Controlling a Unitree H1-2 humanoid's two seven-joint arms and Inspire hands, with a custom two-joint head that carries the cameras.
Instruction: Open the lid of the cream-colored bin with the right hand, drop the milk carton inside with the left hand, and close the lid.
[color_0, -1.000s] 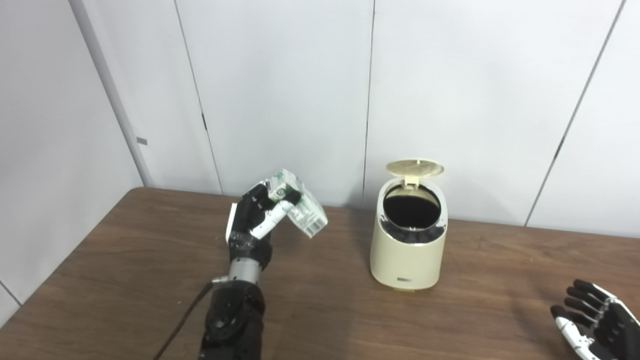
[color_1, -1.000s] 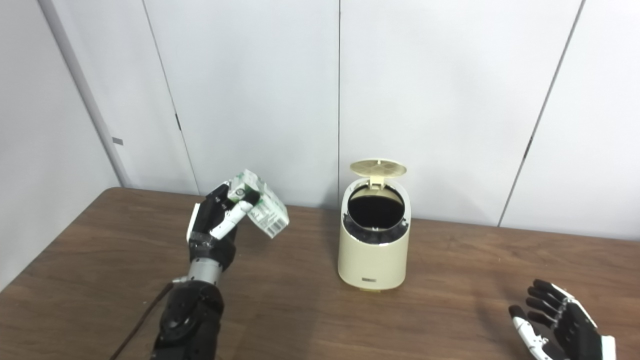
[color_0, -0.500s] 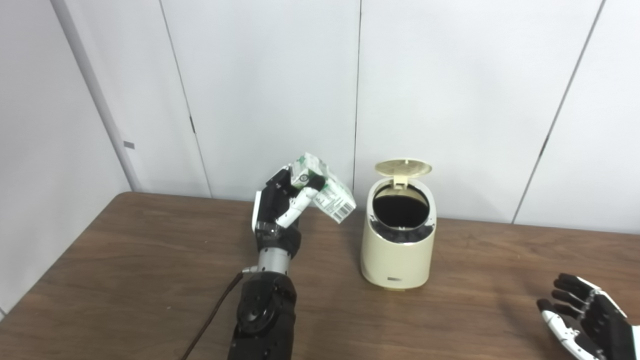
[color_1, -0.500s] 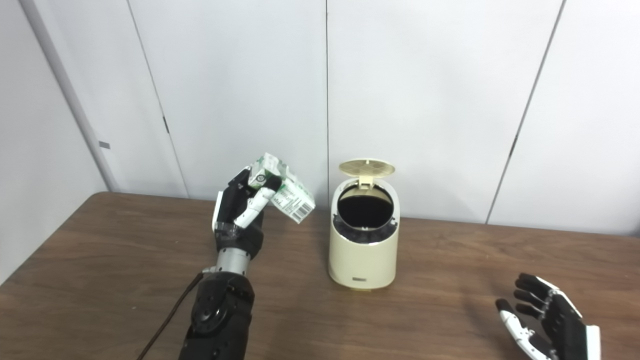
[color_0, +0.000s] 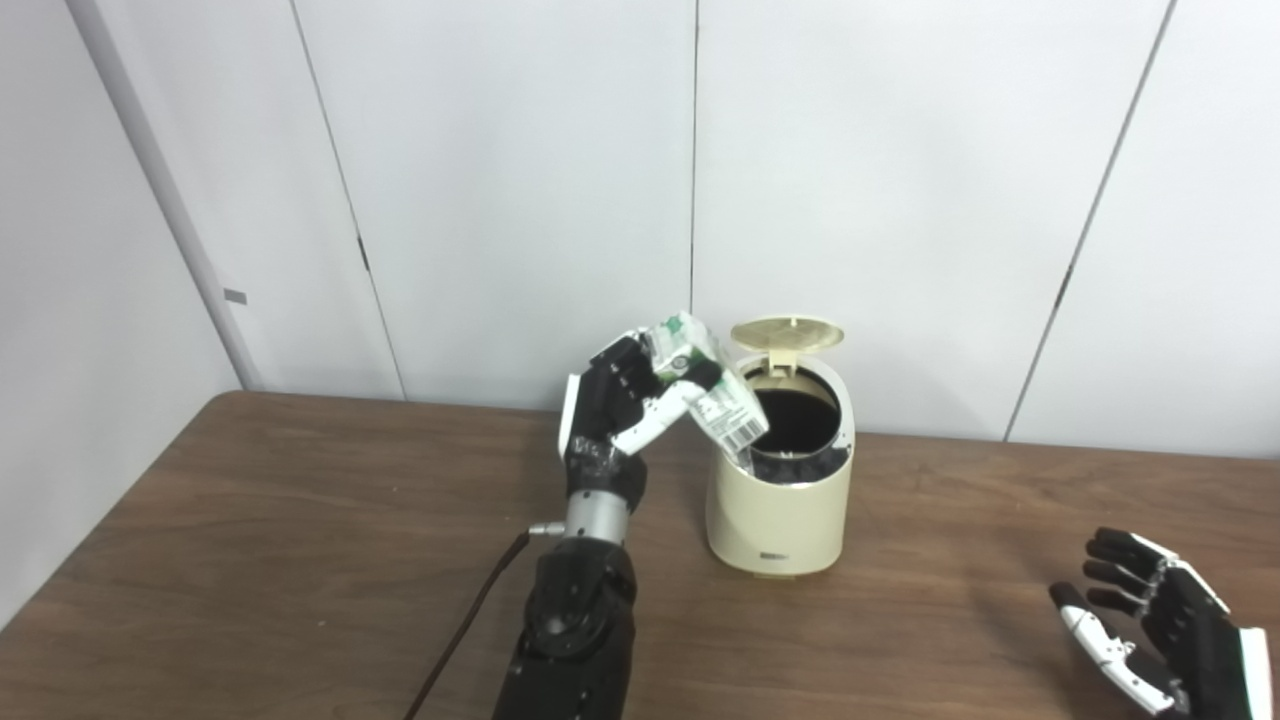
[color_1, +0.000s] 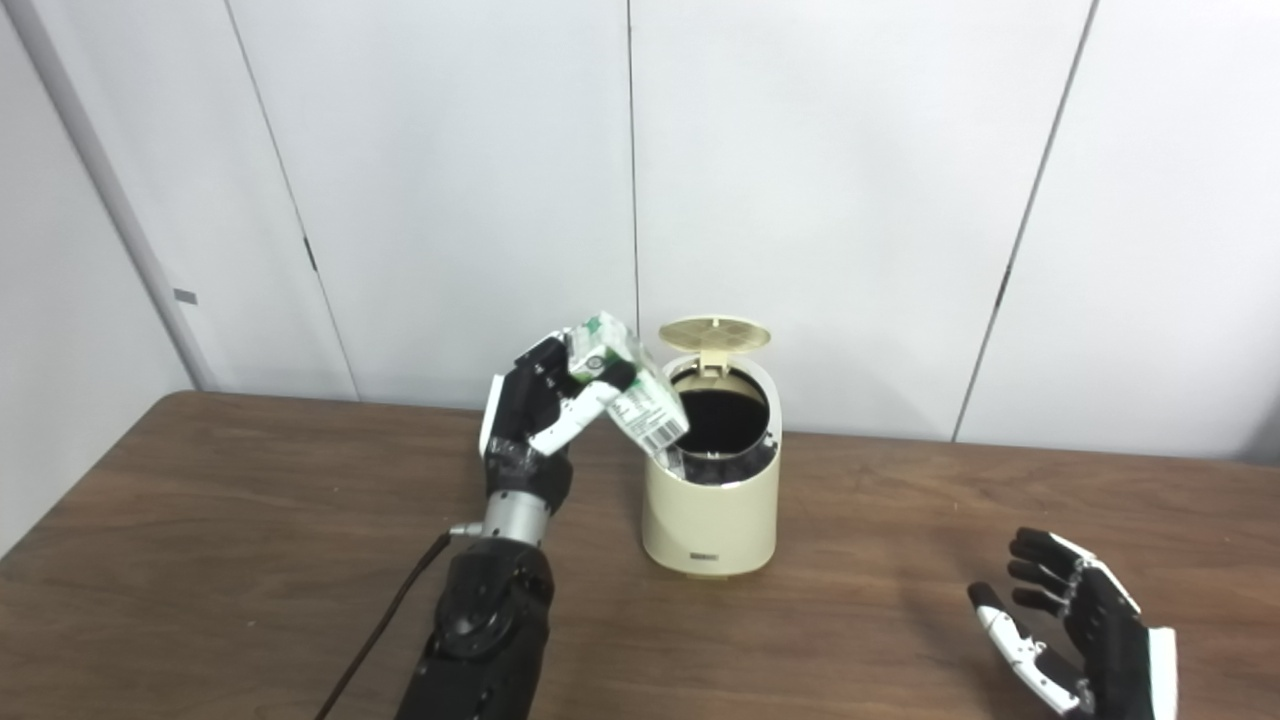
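The cream-colored bin (color_0: 778, 510) stands upright on the brown table, its round lid (color_0: 787, 333) tipped up at the back and its dark mouth showing. My left hand (color_0: 612, 412) is raised just left of the bin and shut on a white and green milk carton (color_0: 706, 390). The carton tilts down to the right, its lower corner over the bin's left rim. My right hand (color_0: 1165, 630) hovers low over the table's right front, palm up, fingers apart, holding nothing.
The wooden table (color_0: 300, 560) runs wide on both sides of the bin. A black cable (color_0: 470, 620) trails from my left forearm toward the front edge. White wall panels (color_0: 520, 180) stand close behind the table.
My left hand has carried the milk carton rightward and up, from well left of the bin to its left rim. The camera has also shifted. The right hand stays put.
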